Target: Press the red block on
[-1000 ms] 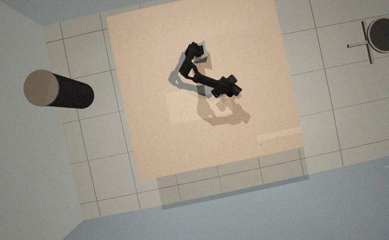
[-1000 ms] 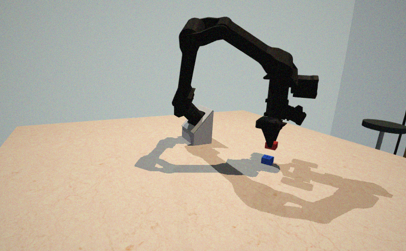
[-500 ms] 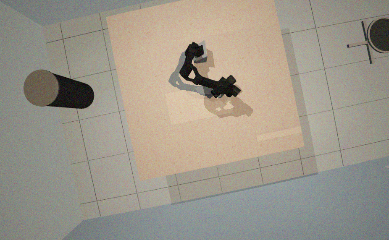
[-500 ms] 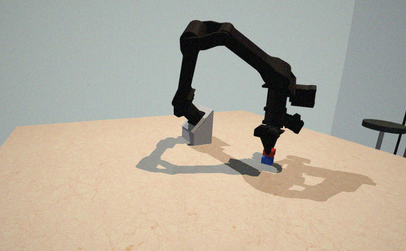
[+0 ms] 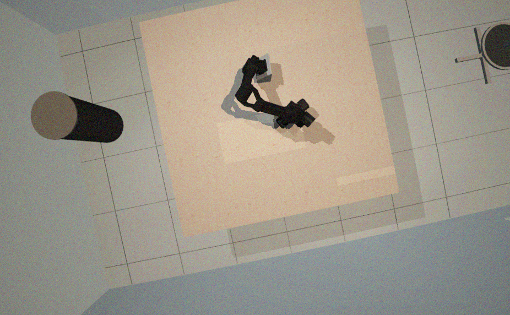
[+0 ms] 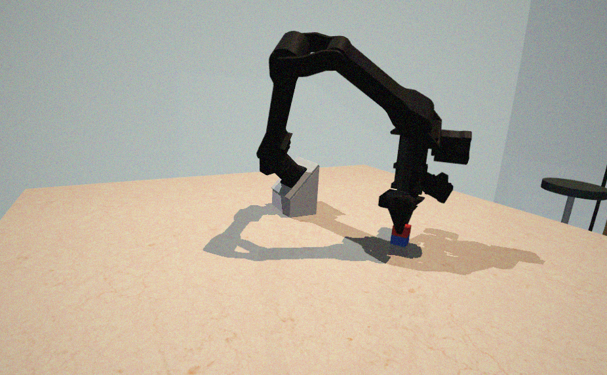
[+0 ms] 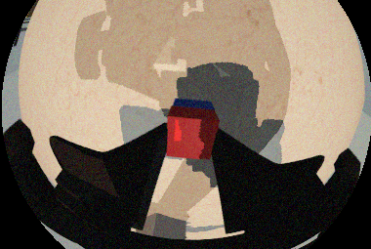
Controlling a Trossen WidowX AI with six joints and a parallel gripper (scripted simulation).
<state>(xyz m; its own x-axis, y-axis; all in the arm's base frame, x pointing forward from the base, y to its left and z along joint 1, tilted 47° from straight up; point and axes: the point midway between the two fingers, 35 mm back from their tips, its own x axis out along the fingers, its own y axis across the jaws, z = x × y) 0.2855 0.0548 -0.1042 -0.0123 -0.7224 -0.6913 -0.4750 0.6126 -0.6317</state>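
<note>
Snugly, the red block (image 6: 407,230) (image 7: 187,136) sits between the jaws.

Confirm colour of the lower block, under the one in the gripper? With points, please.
Blue (image 6: 398,240) (image 7: 193,103); shows best in exterior.

We observe the upper block (image 6: 407,229) (image 7: 185,138) on the lower block (image 6: 399,240) (image 7: 193,103), which rests on the table (image 5: 269,195) (image 6: 203,316) (image 7: 54,67). In the exterior view, the base mount (image 6: 309,197) stands left of both.
</note>
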